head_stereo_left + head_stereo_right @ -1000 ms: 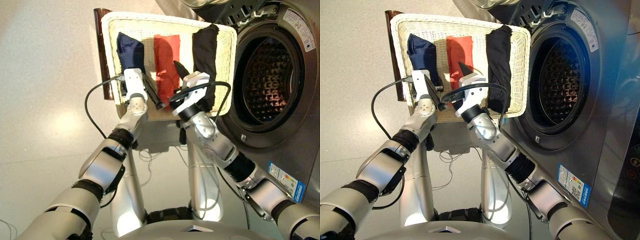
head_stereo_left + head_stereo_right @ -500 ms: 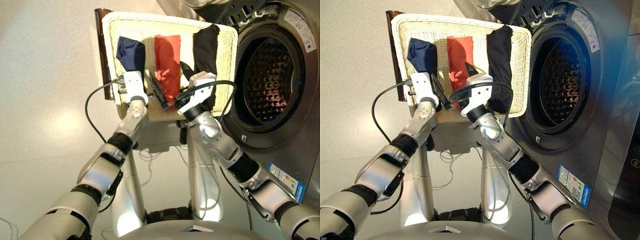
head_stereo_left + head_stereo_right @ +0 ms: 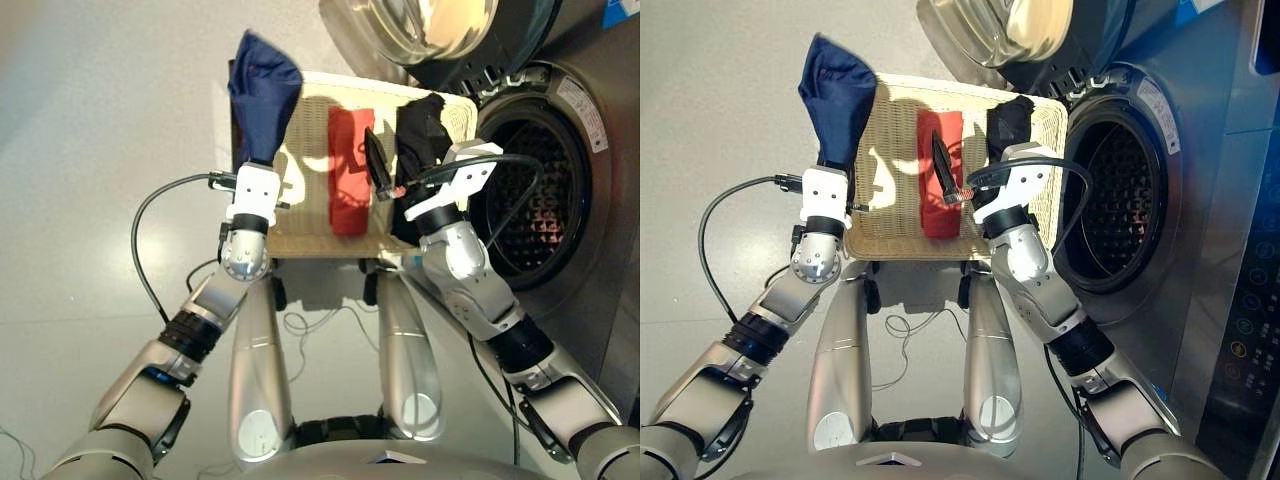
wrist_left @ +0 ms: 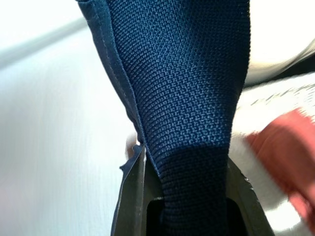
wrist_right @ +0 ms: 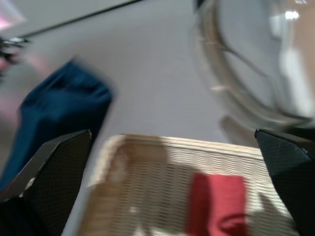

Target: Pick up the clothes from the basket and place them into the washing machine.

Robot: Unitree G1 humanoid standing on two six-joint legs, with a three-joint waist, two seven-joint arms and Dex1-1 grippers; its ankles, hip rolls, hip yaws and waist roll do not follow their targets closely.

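Above the basket's (image 3: pixel 300 225) left rim, the left gripper (image 4: pixel 184 196) pinches the navy garment (image 3: pixel 262 90), lifted clear; only the left wrist view shows cloth clamped between its fingers (image 4: pixel 129 196). Only the right wrist view shows the right gripper (image 5: pixel 172 182) spread wide and empty over the red-orange cloth (image 3: pixel 348 172) in the basket's middle, beside the washing machine (image 3: pixel 545 195)

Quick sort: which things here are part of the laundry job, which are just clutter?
Job:
navy garment, held by left tool
red cloth in basket
black cloth on the basket's washer side
washing machine, door open
right tool, open, empty

Clutter:
black cables on the arms
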